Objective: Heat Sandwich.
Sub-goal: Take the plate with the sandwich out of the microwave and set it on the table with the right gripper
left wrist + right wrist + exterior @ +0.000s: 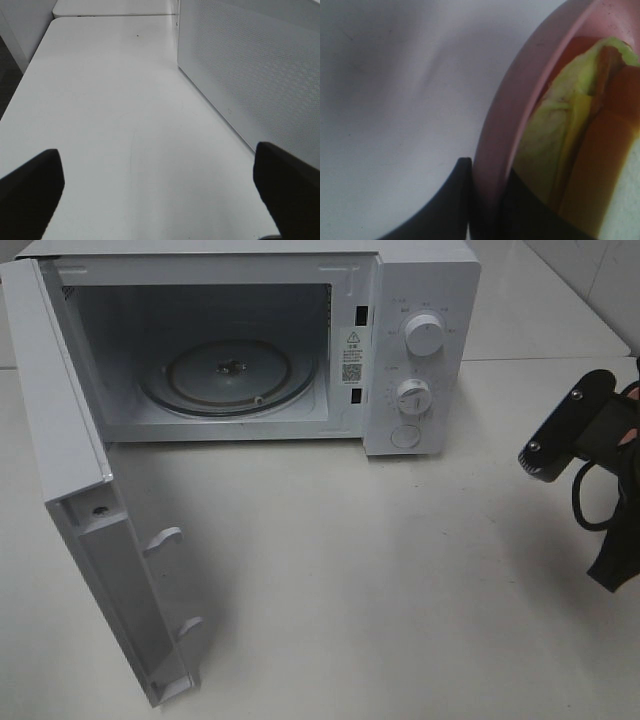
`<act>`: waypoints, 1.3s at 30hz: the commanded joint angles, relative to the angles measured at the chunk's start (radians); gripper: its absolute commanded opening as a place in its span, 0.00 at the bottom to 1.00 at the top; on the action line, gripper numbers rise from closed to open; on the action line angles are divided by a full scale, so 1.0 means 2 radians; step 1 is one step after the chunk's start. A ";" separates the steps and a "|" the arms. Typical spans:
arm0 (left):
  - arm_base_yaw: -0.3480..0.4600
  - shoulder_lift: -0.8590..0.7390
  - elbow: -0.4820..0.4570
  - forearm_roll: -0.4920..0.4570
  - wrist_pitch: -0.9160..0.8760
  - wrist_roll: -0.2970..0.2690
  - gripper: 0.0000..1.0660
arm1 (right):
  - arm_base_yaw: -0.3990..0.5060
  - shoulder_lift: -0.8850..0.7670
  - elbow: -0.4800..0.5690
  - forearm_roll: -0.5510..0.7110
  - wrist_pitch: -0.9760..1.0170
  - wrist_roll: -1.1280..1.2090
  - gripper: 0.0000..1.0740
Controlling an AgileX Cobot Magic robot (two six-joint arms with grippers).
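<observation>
The right claw (pixel 487 200) is clamped narrow on the rim of the pink plate (pixel 520 95), one finger outside the rim and one inside. The sandwich (pixel 580 150) lies on that plate, just beyond the inner finger, lettuce edge nearest it. The left claw (pixel 160 187) stands wide over bare table (pixel 115 100), beside the microwave (pixel 420 350), whose door (pixel 90 530) hangs open.

The right arm (pixel 590 455) got chopped off by the frame edge at 3 o'clock, so its gripper only partly showed from above. Up close the sandwich (pixel 580 130) and pink plate (pixel 520 90) were a blurry mess, both cut off. Microwave (pixel 420 350) dial labels were too tiny to read.
</observation>
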 commanded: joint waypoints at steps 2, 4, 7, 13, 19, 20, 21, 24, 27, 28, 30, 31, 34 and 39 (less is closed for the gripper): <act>0.002 -0.013 0.002 0.000 -0.005 -0.002 0.92 | -0.024 0.007 -0.008 -0.020 0.000 0.023 0.05; 0.002 -0.013 0.002 0.000 -0.005 -0.002 0.92 | -0.038 0.007 -0.008 -0.018 -0.013 0.026 0.05; 0.002 -0.013 0.002 0.000 -0.005 -0.002 0.92 | -0.057 0.007 -0.008 -0.020 -0.026 0.040 0.05; 0.002 -0.013 0.002 0.000 -0.005 -0.002 0.92 | -0.088 0.007 -0.008 -0.022 -0.042 0.061 0.06; 0.002 -0.013 0.002 0.000 -0.005 -0.002 0.92 | -0.125 0.014 -0.008 -0.030 -0.065 0.063 0.06; 0.002 -0.013 0.002 0.000 -0.005 -0.002 0.92 | -0.130 0.019 -0.008 -0.033 -0.065 0.065 0.06; 0.002 -0.013 0.002 0.000 -0.005 -0.002 0.92 | -0.139 0.029 -0.008 -0.036 -0.066 0.068 0.06; 0.002 -0.013 0.002 0.000 -0.005 -0.002 0.92 | -0.144 0.041 -0.008 -0.037 -0.070 0.074 0.06; 0.002 -0.013 0.002 0.000 -0.005 -0.002 0.92 | -0.151 0.059 -0.008 -0.040 -0.081 0.086 0.06; 0.002 -0.013 0.002 0.000 -0.005 -0.002 0.92 | -0.151 0.067 -0.008 -0.045 -0.083 0.093 0.06; 0.002 -0.013 0.002 0.000 -0.005 -0.002 0.92 | -0.151 0.091 -0.008 -0.065 -0.089 0.111 0.06; 0.002 -0.013 0.002 0.000 -0.005 -0.002 0.92 | -0.151 0.091 -0.008 -0.065 -0.089 0.111 0.06; 0.002 -0.013 0.002 0.000 -0.005 -0.002 0.92 | -0.151 0.118 -0.008 -0.092 -0.094 0.151 0.06; 0.002 -0.013 0.002 0.000 -0.005 -0.002 0.92 | -0.151 0.151 -0.007 -0.129 -0.102 0.191 0.07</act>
